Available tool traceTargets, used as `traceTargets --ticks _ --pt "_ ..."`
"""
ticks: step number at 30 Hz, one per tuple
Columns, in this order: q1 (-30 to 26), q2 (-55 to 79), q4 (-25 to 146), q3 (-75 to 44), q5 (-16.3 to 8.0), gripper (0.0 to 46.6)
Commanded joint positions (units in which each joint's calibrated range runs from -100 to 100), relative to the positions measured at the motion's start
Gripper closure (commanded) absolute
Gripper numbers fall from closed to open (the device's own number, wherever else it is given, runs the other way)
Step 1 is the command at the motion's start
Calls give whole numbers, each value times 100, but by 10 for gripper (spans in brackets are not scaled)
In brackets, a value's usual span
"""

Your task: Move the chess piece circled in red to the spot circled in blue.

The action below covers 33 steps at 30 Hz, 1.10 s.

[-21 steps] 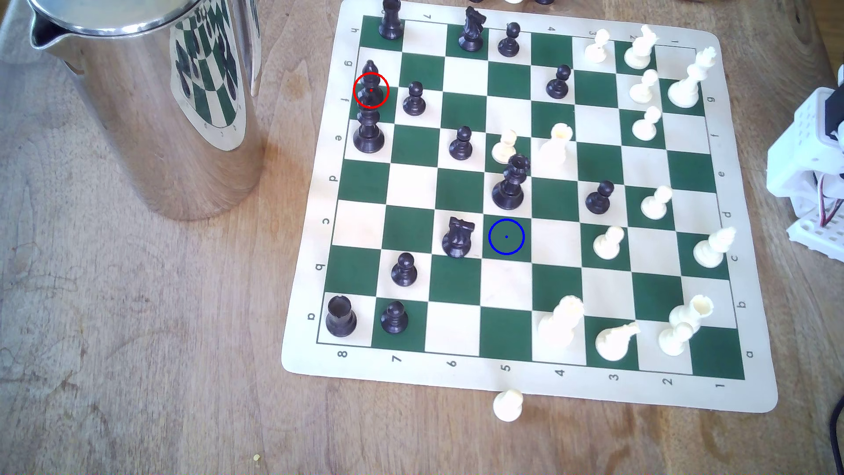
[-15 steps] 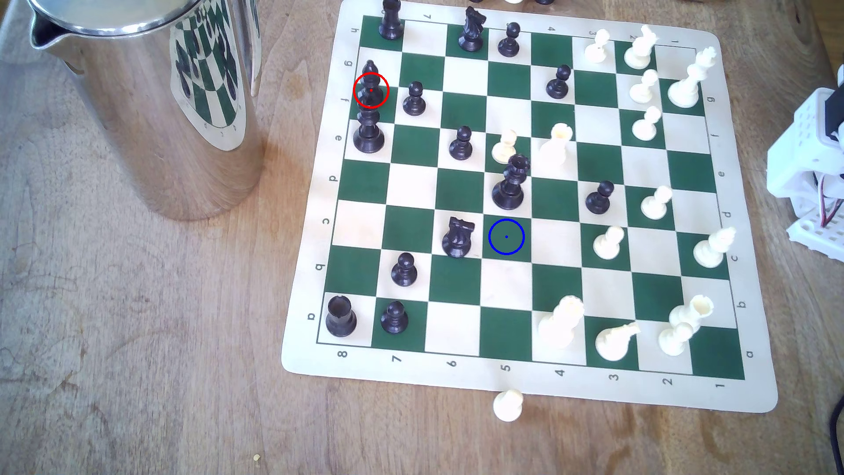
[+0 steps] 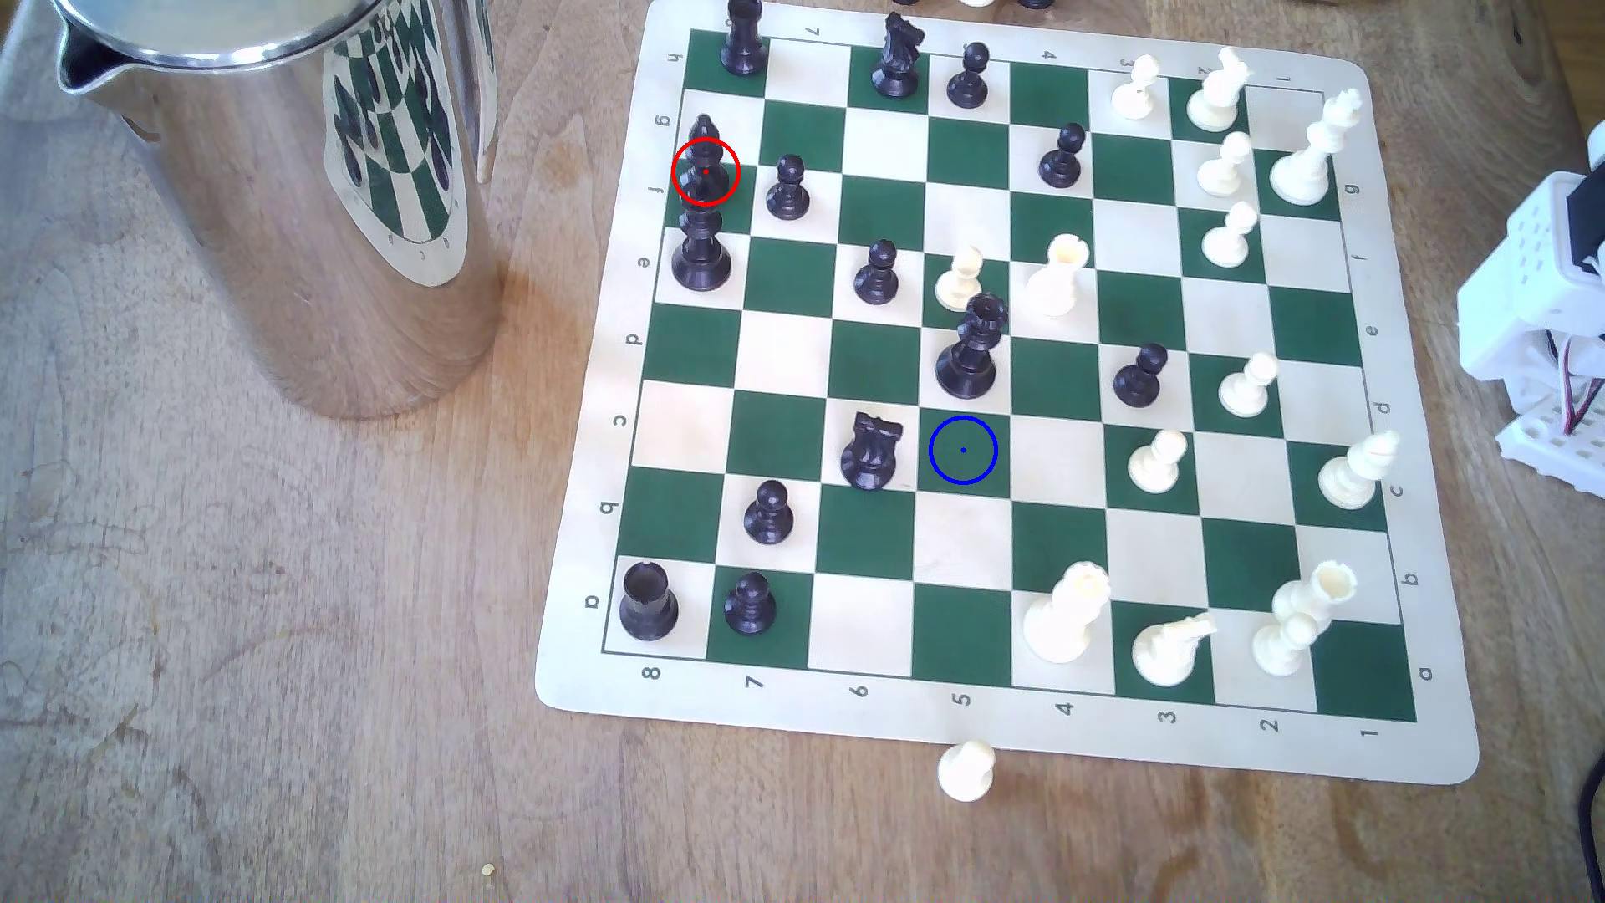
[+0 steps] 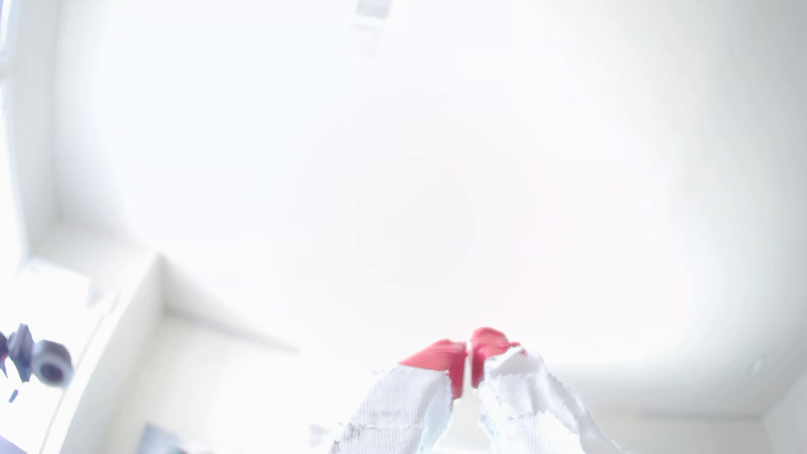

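The black bishop (image 3: pixel 704 165) circled in red stands upright at the board's edge on the exterior view's left, just behind the taller black king (image 3: pixel 700 252). The blue-circled spot (image 3: pixel 963 450) is a bare dark green square between a black knight (image 3: pixel 870 451) and a cream square, just in front of the black queen (image 3: pixel 971 347). In the washed-out wrist view my gripper (image 4: pixel 468 349) points up at a bright white room, its red-tipped fingers (image 4: pixel 441 355) pressed nearly together with nothing between them. The arm's white body (image 3: pixel 1537 286) sits at the exterior view's right edge, far from the bishop.
A tall shiny steel pitcher (image 3: pixel 304 200) stands on the wooden table left of the chess mat (image 3: pixel 573 556). Black pawns (image 3: pixel 788 187) crowd near the bishop; white pieces fill the right side. A lone white pawn (image 3: pixel 966 770) stands off the mat's front edge.
The white arm body at the exterior view's right edge has shifted slightly. No chess piece has moved.
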Motion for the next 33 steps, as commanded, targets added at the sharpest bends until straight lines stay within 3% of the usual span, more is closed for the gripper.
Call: traceTargets --ticks 1,5,9,12,14,17,24,33 --pt "28 -11 1537 -733 -24 464" --pt "90 -11 3265 -1214 -29 464" --pt "278 -11 5001 -1576 -34 395" --pt "-11 48 6000 -1531 -44 434" --pt "-207 125 6025 -1350 -205 464" --pt "-512 413 6598 -1268 -230 463" --pt "-410 2162 7147 -1549 -166 390" --pt "-137 4810 8080 -3181 -376 382"
